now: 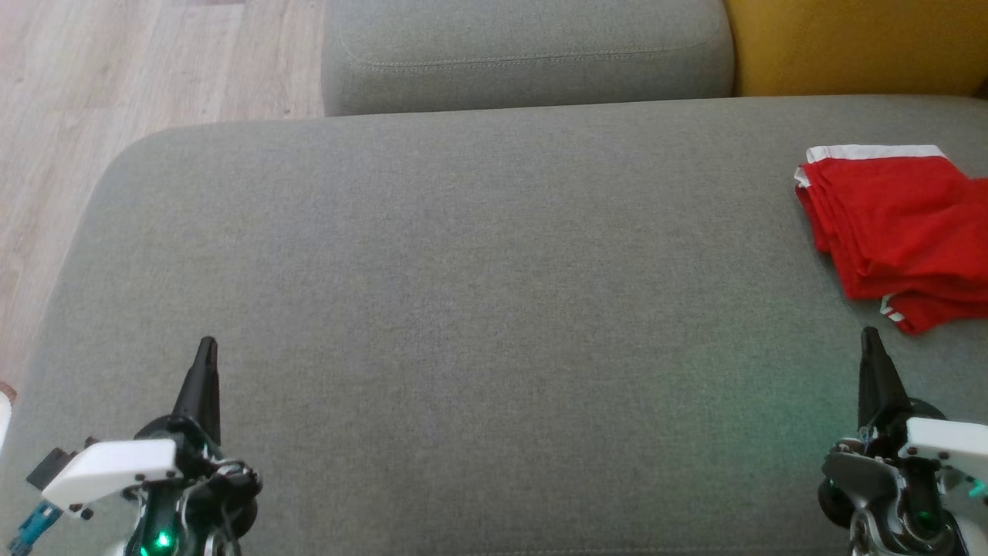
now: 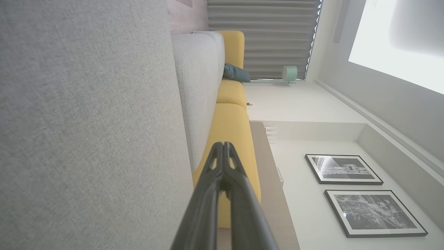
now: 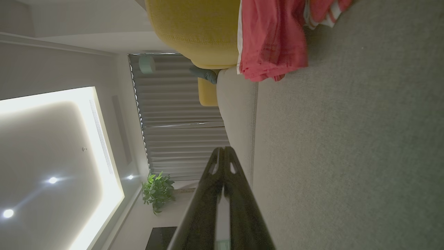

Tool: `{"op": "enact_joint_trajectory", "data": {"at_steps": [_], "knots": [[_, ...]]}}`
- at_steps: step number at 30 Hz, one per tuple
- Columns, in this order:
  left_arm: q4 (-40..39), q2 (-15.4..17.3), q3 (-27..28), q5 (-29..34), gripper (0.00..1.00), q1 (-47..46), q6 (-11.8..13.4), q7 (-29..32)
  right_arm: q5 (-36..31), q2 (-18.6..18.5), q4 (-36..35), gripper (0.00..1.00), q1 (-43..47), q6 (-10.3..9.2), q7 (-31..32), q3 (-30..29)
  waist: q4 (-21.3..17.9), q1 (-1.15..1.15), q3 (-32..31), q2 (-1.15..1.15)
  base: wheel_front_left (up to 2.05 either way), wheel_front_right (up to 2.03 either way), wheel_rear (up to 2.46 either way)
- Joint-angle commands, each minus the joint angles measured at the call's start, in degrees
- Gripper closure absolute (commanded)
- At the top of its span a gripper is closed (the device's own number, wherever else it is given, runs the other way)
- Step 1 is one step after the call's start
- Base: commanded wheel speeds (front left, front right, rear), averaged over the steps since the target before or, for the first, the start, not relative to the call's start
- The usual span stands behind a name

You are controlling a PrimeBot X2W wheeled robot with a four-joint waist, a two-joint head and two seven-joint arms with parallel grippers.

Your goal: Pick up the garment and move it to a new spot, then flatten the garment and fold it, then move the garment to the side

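One red garment (image 1: 895,224), one grey sofa seat (image 1: 463,270). Two grippers: the left gripper (image 1: 207,346) and the right gripper (image 1: 871,336). Two framed pictures (image 2: 343,169), one potted plant (image 3: 158,191).

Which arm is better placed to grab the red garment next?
Right. The red garment lies at the right of the grey cushion, just ahead of the right pincer; the left pincer sits far across it. Both are shut.

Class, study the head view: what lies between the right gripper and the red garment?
Nothing lies there. The head view shows a bare stretch of grey cushion between the right gripper and the red garment.
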Motion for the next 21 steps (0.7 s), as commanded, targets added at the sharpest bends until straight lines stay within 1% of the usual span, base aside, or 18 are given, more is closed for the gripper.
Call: {"op": "enact_joint_trajectory", "data": {"at_steps": [1,21], "knots": [[-2.0,0.6,2.3,0.0,1.0,-3.0,-0.4,0.4,0.4,-0.3,-2.2,1.0,-3.0,0.39,0.3,1.2,0.0,0.0,0.0,0.0,0.0,0.0,0.0],[-2.0,0.3,2.6,0.2,1.0,-3.0,-0.4,0.6,0.4,-0.3,-2.2,1.0,-3.0,0.39,0.3,1.2,0.0,0.0,0.0,0.0,0.0,0.0,0.0]]}}
